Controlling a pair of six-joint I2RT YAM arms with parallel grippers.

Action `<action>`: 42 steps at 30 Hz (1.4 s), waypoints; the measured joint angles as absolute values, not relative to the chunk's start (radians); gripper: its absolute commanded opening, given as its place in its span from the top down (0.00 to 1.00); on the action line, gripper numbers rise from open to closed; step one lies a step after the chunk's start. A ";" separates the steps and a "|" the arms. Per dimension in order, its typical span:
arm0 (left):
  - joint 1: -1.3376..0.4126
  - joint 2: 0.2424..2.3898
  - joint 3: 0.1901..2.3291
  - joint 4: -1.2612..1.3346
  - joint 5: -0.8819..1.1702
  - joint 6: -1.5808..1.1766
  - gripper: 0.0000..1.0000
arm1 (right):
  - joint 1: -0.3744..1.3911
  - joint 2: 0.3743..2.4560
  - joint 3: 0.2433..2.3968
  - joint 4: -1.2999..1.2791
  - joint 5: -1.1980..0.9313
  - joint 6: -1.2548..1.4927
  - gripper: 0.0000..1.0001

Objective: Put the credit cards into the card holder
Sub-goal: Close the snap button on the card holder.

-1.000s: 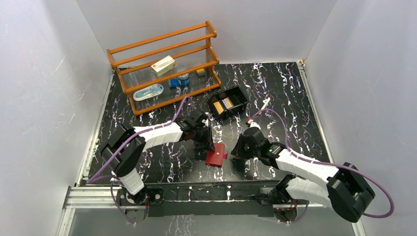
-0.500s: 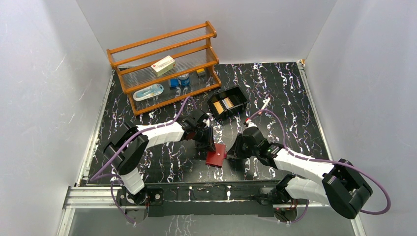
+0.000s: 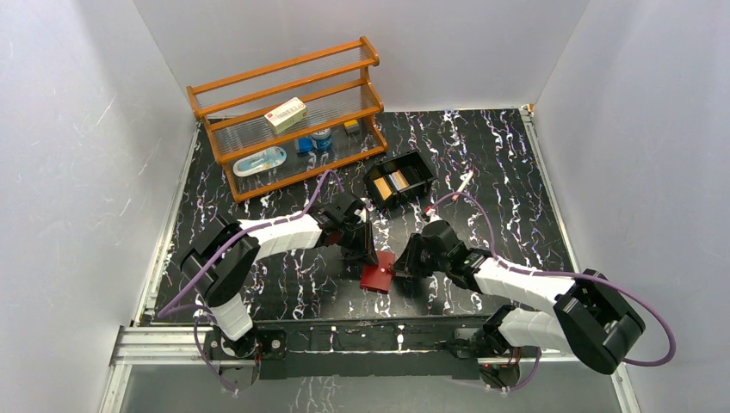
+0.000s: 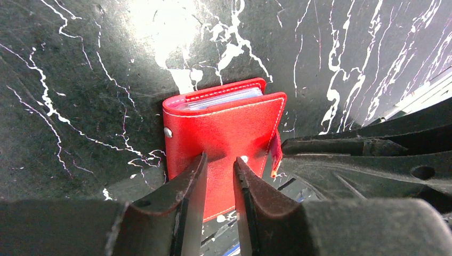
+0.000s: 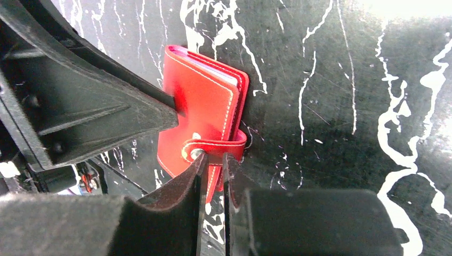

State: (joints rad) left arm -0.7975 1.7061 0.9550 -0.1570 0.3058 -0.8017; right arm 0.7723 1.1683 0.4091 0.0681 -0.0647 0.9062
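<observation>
Our left fingers stand narrowly apart and press down on the cover of the red card holder. Our right fingers are almost together, pushing its snap tab over onto the cover. The card holder lies shut on the table between the two arms, while the credit cards sit well apart in the black two-compartment tray. We judge the tab to be the weak point: our touch on it is thin, so a push could slip off without closing the snap. If the left press is light, the whole card holder may drag or twist instead of fastening. Both sets of fingers crowd one small thing, so we could knock them together. Once freed, the cover may spring open again.
</observation>
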 measured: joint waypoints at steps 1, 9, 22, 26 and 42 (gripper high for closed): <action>-0.797 1.706 0.955 -0.157 0.305 -0.803 0.76 | 0.772 1.169 0.409 0.073 -0.068 0.911 0.76; -0.797 1.706 0.954 -0.156 0.305 -0.810 0.75 | 0.772 1.189 0.409 0.104 -0.086 0.921 0.76; -0.796 1.706 0.949 -0.147 0.307 -0.817 0.75 | 0.772 1.217 0.413 0.115 -0.094 0.922 0.72; -0.796 1.706 0.949 -0.147 0.305 -0.823 0.75 | 0.772 1.218 0.419 0.115 -0.094 0.922 0.72; -0.796 1.707 0.949 -0.150 0.303 -0.838 0.75 | 0.772 1.266 0.454 0.115 -0.112 0.918 0.73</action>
